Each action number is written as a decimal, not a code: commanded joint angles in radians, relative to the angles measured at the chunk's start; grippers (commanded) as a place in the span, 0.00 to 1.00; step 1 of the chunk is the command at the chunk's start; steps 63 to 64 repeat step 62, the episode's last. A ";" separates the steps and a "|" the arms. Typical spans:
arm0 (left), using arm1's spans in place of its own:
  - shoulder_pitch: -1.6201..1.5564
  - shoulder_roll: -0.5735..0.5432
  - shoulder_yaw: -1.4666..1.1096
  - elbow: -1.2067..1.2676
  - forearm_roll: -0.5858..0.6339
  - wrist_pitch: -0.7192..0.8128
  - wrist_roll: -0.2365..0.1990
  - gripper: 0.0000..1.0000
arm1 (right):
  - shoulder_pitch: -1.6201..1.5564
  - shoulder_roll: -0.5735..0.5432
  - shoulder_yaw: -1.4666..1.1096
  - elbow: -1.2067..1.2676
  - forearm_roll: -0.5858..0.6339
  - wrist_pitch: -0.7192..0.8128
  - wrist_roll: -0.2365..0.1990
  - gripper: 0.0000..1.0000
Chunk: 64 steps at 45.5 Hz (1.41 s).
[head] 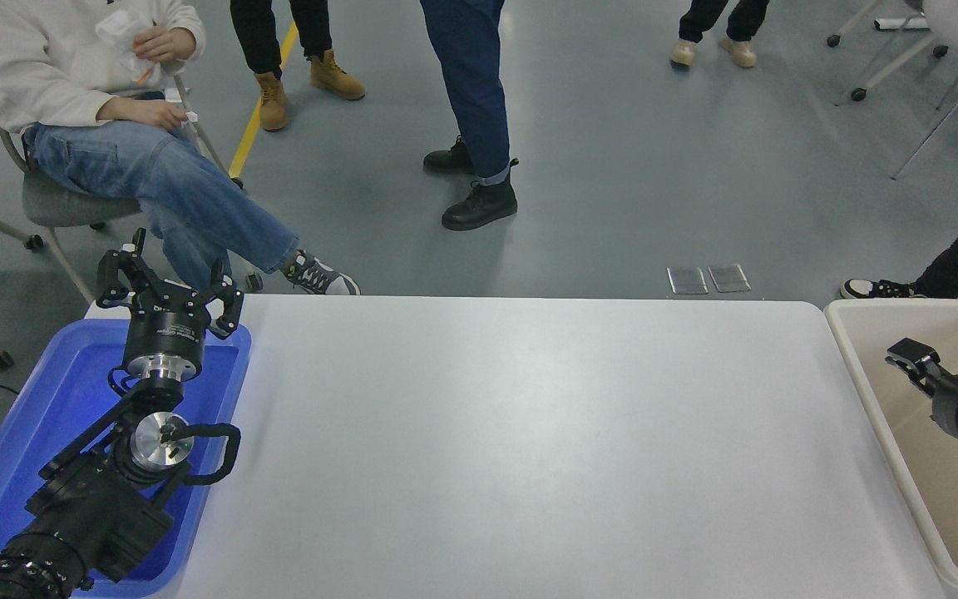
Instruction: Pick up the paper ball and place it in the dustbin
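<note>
The dustbin [861, 366] is a cream-beige bin at the table's right end, partly cut off by the picture's right edge. My right gripper [910, 358] comes in from the right edge and hangs over the bin's far-left part, pointing left and away. No paper ball shows in the gripper, in the bin or on the table; it is out of view. My left gripper [168, 287] is parked at the lower left over the blue tray, open and empty.
A blue tray [22, 433] sits under the left arm at the table's left end. The white table [529, 449] lies between tray and bin. A person sits at the far left [113, 125]; others stand on the floor beyond the table.
</note>
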 commanded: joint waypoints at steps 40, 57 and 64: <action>-0.002 0.000 -0.001 0.000 0.000 0.000 0.000 0.99 | -0.047 0.357 0.505 0.299 0.889 0.073 0.128 1.00; -0.002 0.000 -0.001 0.000 0.000 0.000 -0.002 0.99 | -0.137 0.396 0.510 0.195 0.950 0.239 0.134 1.00; -0.002 0.000 -0.001 0.000 0.000 0.000 -0.002 0.99 | -0.142 0.376 0.511 0.141 0.950 0.297 0.127 1.00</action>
